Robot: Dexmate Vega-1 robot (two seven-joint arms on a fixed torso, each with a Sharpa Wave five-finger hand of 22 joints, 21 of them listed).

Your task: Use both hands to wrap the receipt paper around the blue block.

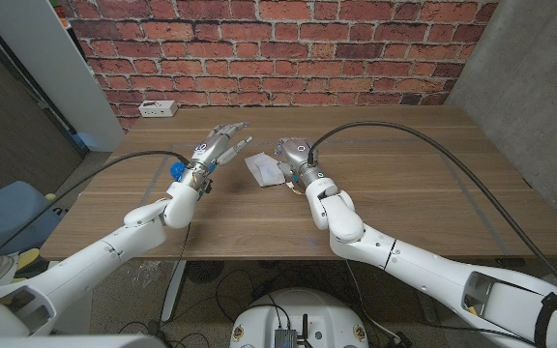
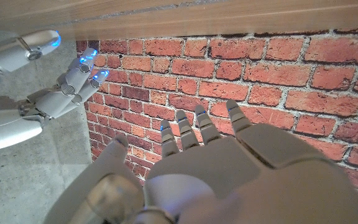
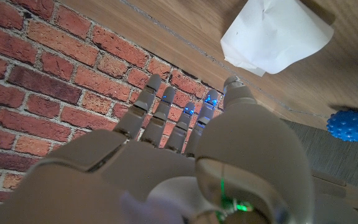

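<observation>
We saw the white paper-wrapped bundle (image 1: 262, 170) lying mid-bench between the left hand (image 1: 219, 144) and right hand (image 1: 293, 155), both empty, fingers spread; a small white box sat at the far-left corner of the bench (image 1: 404, 184).

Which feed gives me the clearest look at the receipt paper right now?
The right wrist view: the receipt paper shows large, white and creased on the wood. The head view shows it small, between the left hand and right hand. The left wrist view faces the brick wall.
</observation>
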